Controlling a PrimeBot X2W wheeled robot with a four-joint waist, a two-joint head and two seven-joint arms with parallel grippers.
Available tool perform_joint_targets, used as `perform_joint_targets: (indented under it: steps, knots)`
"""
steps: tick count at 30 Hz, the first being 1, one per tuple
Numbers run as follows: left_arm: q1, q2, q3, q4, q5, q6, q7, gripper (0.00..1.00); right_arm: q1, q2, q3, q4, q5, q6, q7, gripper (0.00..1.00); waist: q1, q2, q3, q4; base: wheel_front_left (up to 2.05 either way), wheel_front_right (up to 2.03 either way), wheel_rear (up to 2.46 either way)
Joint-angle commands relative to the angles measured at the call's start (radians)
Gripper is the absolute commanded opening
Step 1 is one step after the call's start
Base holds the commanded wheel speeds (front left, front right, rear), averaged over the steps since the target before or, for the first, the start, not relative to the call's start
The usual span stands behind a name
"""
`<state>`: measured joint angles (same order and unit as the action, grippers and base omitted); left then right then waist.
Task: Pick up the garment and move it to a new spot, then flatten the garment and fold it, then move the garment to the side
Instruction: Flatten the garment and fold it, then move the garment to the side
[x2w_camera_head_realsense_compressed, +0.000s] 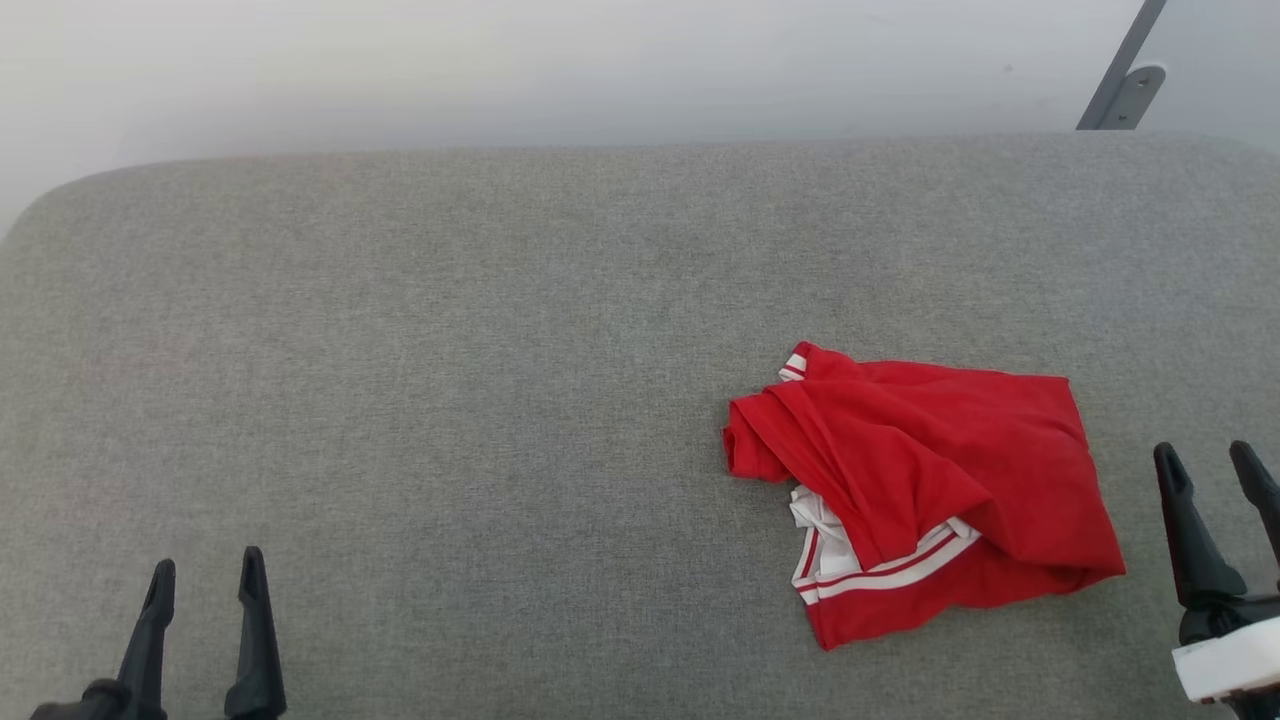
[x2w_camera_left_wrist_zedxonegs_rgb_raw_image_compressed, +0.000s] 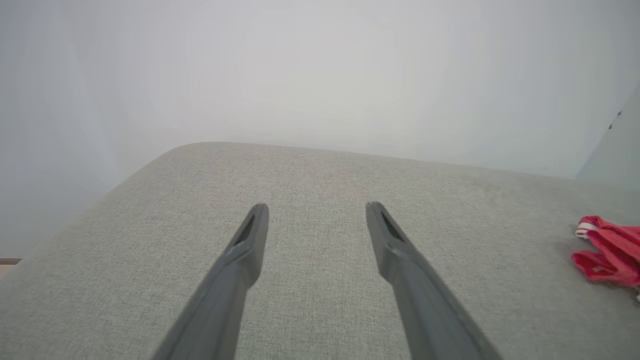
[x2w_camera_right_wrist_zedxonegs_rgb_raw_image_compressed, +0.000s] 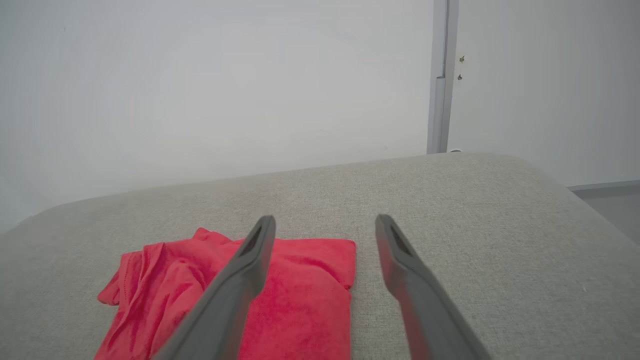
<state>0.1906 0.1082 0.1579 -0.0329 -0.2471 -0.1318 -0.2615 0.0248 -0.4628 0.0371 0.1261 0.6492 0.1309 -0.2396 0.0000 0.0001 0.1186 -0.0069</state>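
Right claw, head view: the right claw (x2w_camera_head_realsense_compressed: 1204, 452) is seen with its jaws spread wide and nothing between them.
Left claw, head view: the left claw (x2w_camera_head_realsense_compressed: 209, 560) is likewise spread and empty.
Shirt, head view: the shirt (x2w_camera_head_realsense_compressed: 930, 480) is crumpled in a loose heap on the grey cushion (x2w_camera_head_realsense_compressed: 450, 330). It lies just left of the right claw without touching it, and well to the right of the left claw.
Trim, head view: striped trim (x2w_camera_head_realsense_compressed: 900, 570) and some white cloth are exposed at the heap's near corner, on the side away from the right claw.
Left claw, left wrist view: the left claw (x2w_camera_left_wrist_zedxonegs_rgb_raw_image_compressed: 317, 207) is held wide over bare cushion (x2w_camera_left_wrist_zedxonegs_rgb_raw_image_compressed: 320, 310).
Shirt, left wrist view: the shirt (x2w_camera_left_wrist_zedxonegs_rgb_raw_image_compressed: 610, 250) is seen far off to the right of the fingers, cut by the frame edge.
Right claw, right wrist view: the right claw (x2w_camera_right_wrist_zedxonegs_rgb_raw_image_compressed: 325, 219) is open and empty.
Shirt, right wrist view: the shirt (x2w_camera_right_wrist_zedxonegs_rgb_raw_image_compressed: 305, 295) lies partly behind the left finger and out to its left. Its straight red edge ends between the two fingers.
Handling: the shirt is judged light, soft and limp. It is expected to sag and fall open when lifted, and breakage is not a concern.
Hold: a pinch on the raised red edge or corner nearest the right claw is judged easiest. Several layers may be caught at once, so a single fold should be picked.
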Motion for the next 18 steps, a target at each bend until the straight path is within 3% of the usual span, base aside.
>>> perform_joint_targets:
  steps: [1, 10, 18]
  knots:
    - [0.02, -0.005, 0.006, -0.018, 0.007, 0.002, -0.005, 1.0, 0.02, 0.014, -0.019, -0.024, -0.007, -0.001, 0.01, 1.0, 0.0, -0.0001, 0.001, -0.001, 0.0, 0.0, 0.0]
    - [0.005, -0.012, -0.006, -0.032, 0.012, 0.002, -0.005, 1.0, 0.039, 0.043, -0.043, -0.071, -0.014, -0.001, 0.05, 1.0, 0.0, -0.0001, -0.001, -0.002, 0.0, 0.0, 0.0]
    - [-0.04, -0.008, -0.049, -0.015, 0.011, 0.002, -0.005, 1.0, -0.015, 0.013, -0.037, -0.05, -0.016, -0.001, 0.164, 1.0, 0.0, -0.0001, 0.015, 0.001, 0.0, 0.0, 0.0]
